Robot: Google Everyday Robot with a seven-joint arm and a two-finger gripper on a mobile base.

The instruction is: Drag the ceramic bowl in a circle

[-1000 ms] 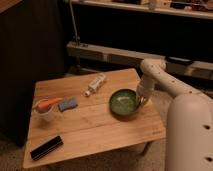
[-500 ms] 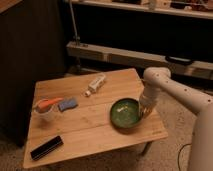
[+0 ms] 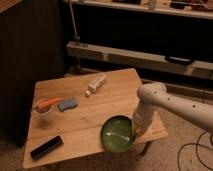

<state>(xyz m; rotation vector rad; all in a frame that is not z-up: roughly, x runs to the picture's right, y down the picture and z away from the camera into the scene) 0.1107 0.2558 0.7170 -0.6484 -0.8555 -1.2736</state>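
The ceramic bowl (image 3: 117,133) is round, shallow, glossy green with a darker rim. It sits near the front right edge of the wooden table (image 3: 110,105). My gripper (image 3: 136,131) is at the bowl's right rim, at the end of the white arm (image 3: 165,102) that comes in from the right. The gripper touches the rim; the arm's wrist hides the contact.
A clear plastic cup with an orange item (image 3: 45,109) stands at the table's left, a blue sponge (image 3: 67,104) beside it. A white bottle (image 3: 95,83) lies at the back. A black bar (image 3: 46,147) lies front left. Shelving stands behind.
The bowl has slid toward the table's front edge and a little left. The gripper has moved with it.
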